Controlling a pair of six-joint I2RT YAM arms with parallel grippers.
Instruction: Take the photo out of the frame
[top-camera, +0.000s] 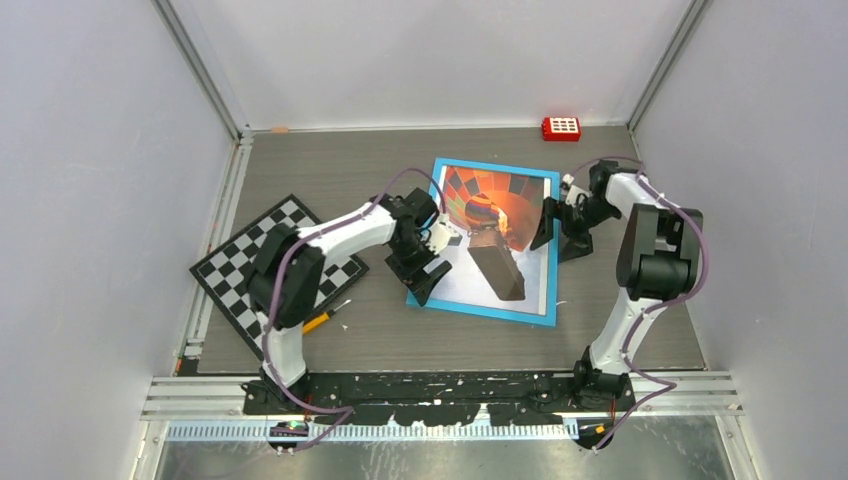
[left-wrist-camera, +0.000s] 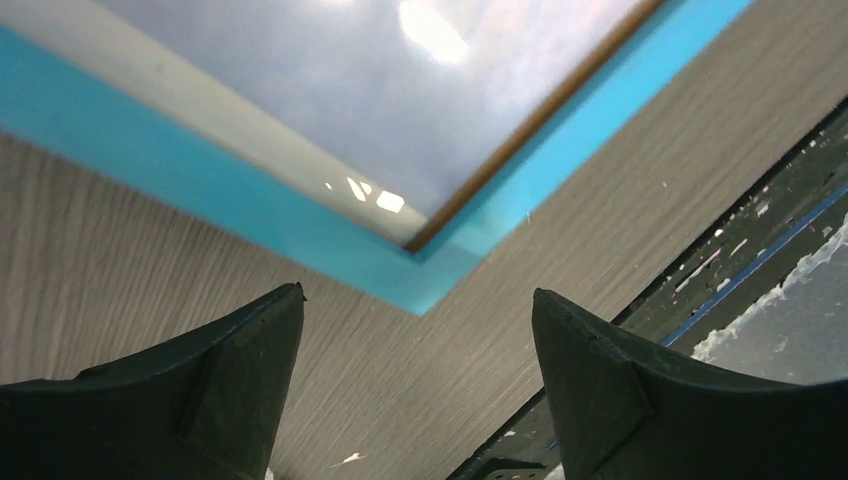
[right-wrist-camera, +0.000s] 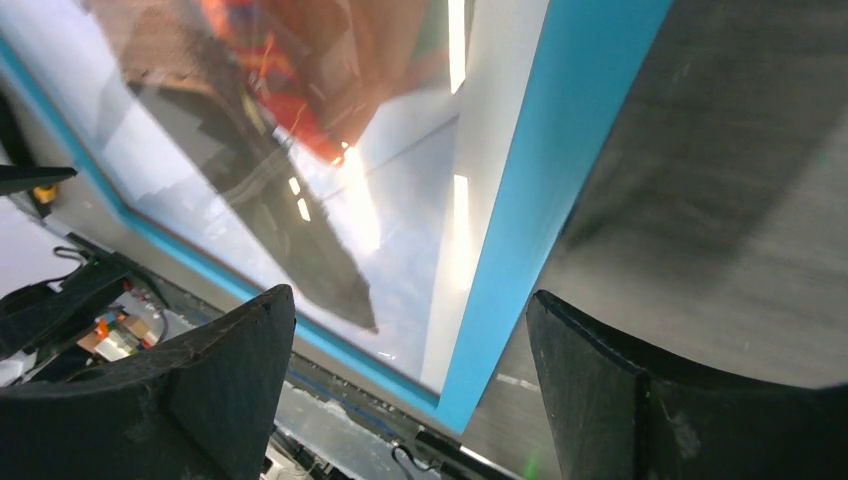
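Observation:
The frame (top-camera: 480, 312), thin bright blue, lies face up on the wooden table. The photo (top-camera: 490, 215) of an orange-red balloon sits inside it. My left gripper (top-camera: 432, 260) is open at the frame's left edge, close to the near-left corner. In the left wrist view that blue corner (left-wrist-camera: 420, 285) points down between the spread fingers of the left gripper (left-wrist-camera: 415, 297), which holds nothing. My right gripper (top-camera: 560, 232) is open at the frame's right edge. In the right wrist view the right gripper (right-wrist-camera: 410, 300) straddles the blue border (right-wrist-camera: 560, 150), with the photo (right-wrist-camera: 280, 120) under glare.
A black-and-white chequered board (top-camera: 275, 265) lies left of the frame, partly under the left arm. An orange-handled tool (top-camera: 322, 318) rests near its lower corner. A red block (top-camera: 561, 128) sits at the back wall. White walls enclose the table on three sides.

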